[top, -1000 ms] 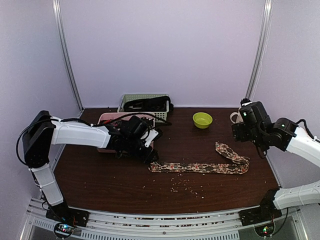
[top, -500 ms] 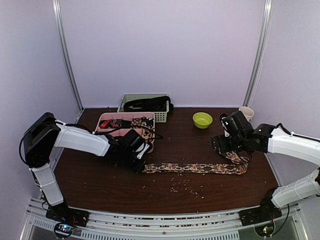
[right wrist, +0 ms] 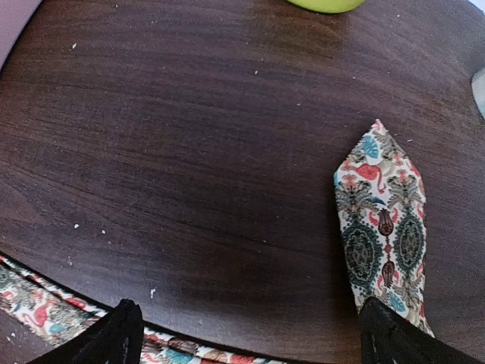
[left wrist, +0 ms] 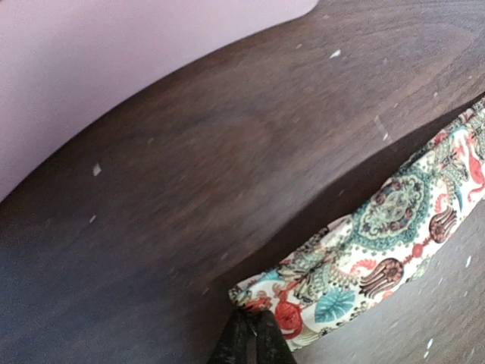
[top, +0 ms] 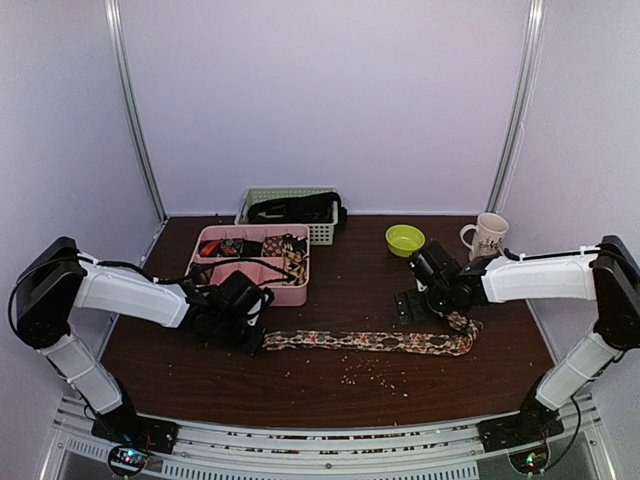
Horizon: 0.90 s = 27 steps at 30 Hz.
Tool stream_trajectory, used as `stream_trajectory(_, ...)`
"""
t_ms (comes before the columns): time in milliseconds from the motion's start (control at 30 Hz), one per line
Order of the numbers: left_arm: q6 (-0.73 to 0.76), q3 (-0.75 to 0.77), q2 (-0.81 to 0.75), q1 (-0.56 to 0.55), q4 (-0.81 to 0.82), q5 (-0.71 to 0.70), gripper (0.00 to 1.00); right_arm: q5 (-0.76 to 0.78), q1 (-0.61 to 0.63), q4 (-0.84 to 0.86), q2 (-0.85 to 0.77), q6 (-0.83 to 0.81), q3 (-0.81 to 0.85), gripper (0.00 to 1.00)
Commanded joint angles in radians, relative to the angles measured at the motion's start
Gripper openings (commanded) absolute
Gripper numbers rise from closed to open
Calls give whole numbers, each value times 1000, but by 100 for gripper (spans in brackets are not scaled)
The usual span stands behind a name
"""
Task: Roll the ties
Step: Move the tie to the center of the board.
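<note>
Tie [top: 370, 342]: one patterned strip, flat on table [top: 330, 400], lower centre of top view, running left to right; right end doubled back, pointed tip up-frame.
Left gripper [left wrist: 250, 339]: fingertips pressed together, pinching tie's left end.
Right gripper [right wrist: 254, 326]: fingers spread wide, pointed tip between them, nearer frame-right finger; gripping nothing.
Behind: one pink tray [top: 290, 296] with patterned fabric, count unclear; one green basket [top: 270, 192]; one green bowl [top: 405, 240]; one mug [top: 488, 236].

Soft, even light is cast; a faint sheen is seen on the desk [right wrist: 189, 114], and edges are bowed by distortion.
</note>
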Motion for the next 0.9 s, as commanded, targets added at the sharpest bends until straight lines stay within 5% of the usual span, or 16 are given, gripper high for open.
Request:
stream_trajectory(0, 47, -10, -98, -11, -42, -17, 9, 0, 8, 77, 83, 44, 31, 100)
stream_trajectory(167, 145, 101, -110, -68, -35, -34, 13, 10, 6, 116, 137, 72, 33, 100)
stream_trajectory(400, 173, 200, 82, -68, -9, -22, 13, 125, -29, 66, 209, 53, 83, 100)
stream_trajectory(733, 119, 127, 153, -66, 39, -10, 8, 145, -105, 71, 231, 32, 81, 99)
stream_trajectory(867, 105, 90, 161, -66, 35, -13, 6, 170, -106, 24, 241, 29, 127, 89)
